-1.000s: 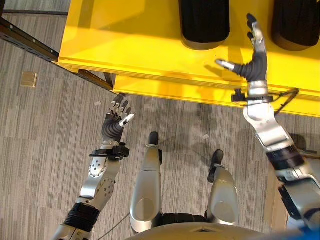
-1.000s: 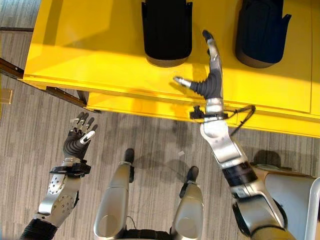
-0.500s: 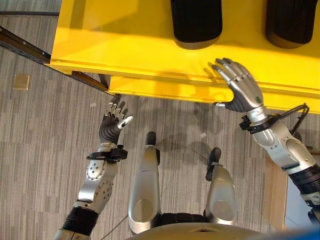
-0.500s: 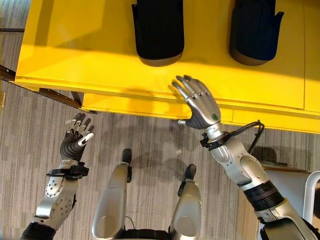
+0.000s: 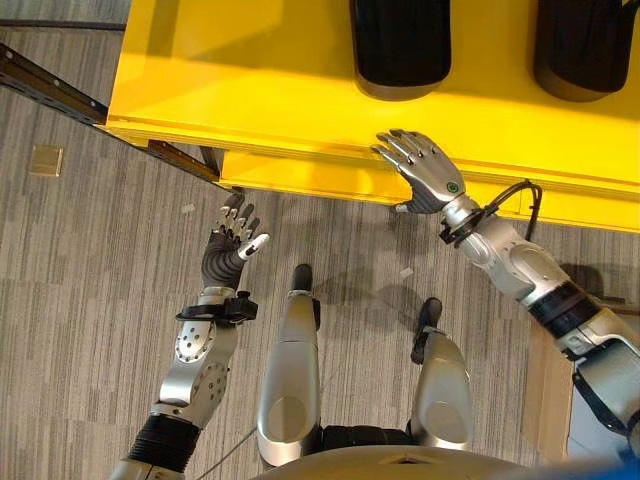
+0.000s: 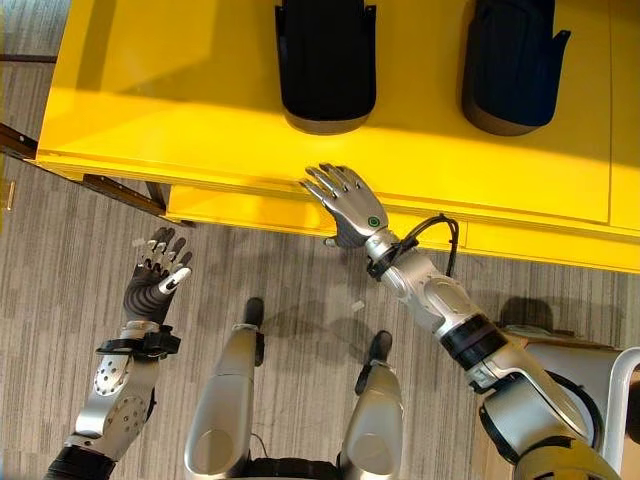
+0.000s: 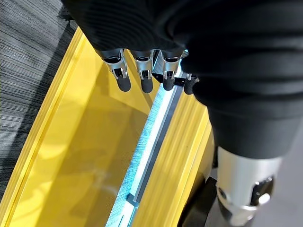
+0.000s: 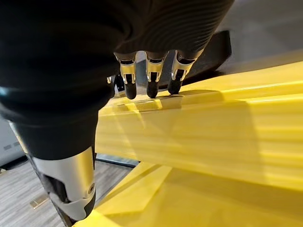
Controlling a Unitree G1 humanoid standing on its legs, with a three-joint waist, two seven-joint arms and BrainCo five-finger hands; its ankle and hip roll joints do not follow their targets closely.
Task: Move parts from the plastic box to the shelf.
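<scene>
We read no writing on anything here. Right hand [image 5: 428,180] reaches to the front edge of the yellow shelf [image 5: 250,90], palm down, fingers straight and spread, holding nothing. Left hand [image 5: 228,250] is raised over the floor [image 5: 90,260], fingers relaxed and apart, empty. Two black parts [image 5: 400,45] stand on the shelf.

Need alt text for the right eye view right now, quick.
Right hand, open and palm down, sits over the front edge of the yellow shelf, where two black parts stand. Left hand hovers open above the grey floor.
</scene>
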